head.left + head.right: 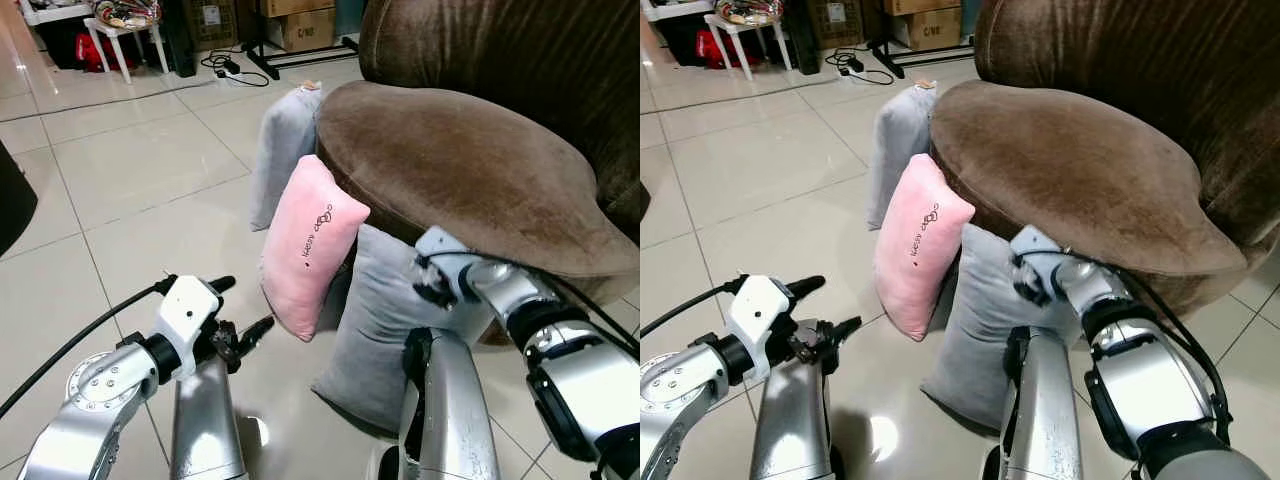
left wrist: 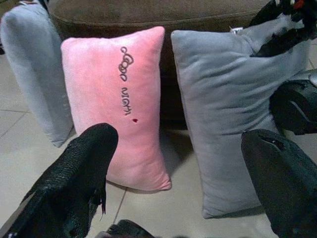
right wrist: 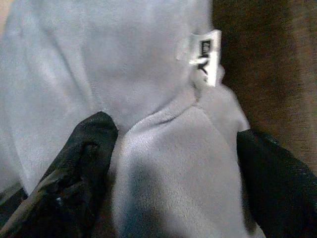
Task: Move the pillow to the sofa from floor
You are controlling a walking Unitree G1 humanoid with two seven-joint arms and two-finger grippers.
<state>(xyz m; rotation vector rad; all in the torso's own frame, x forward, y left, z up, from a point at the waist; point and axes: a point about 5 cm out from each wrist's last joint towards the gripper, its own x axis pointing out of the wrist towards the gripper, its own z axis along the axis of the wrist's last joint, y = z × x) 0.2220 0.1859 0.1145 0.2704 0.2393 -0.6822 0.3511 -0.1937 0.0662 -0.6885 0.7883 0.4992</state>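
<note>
while i bend over the tiled floor [image 1: 130, 170], this is how things stand:

right gripper [image 3: 176, 163]: my fingers [image 3: 81, 163] are spread wide on either side of the top corner of the grey pillow [image 1: 385, 320], up against the sofa front; one finger touches the fabric, the other sits beside it, and nothing is pinched.

grey pillow: stands upright on the floor, leaning on the brown sofa [image 1: 450, 150] under the seat edge; a small white tag [image 3: 205, 57] sticks out of its top seam.

pink pillow [image 1: 308, 245]: upright on the floor just to the left of the grey one, tilted back against the seat cushion, with dark stitched lettering on its face.

second grey pillow [image 1: 282, 150]: further back, also on the floor, leaning on the sofa's corner.

left gripper [image 1: 240, 310]: held low over the tiles, fingers apart and holding nothing, pointing at the pink pillow, near it but not touching.

background: a white stool [image 1: 125, 35] and cardboard boxes [image 1: 300, 25] by the far wall.
</note>
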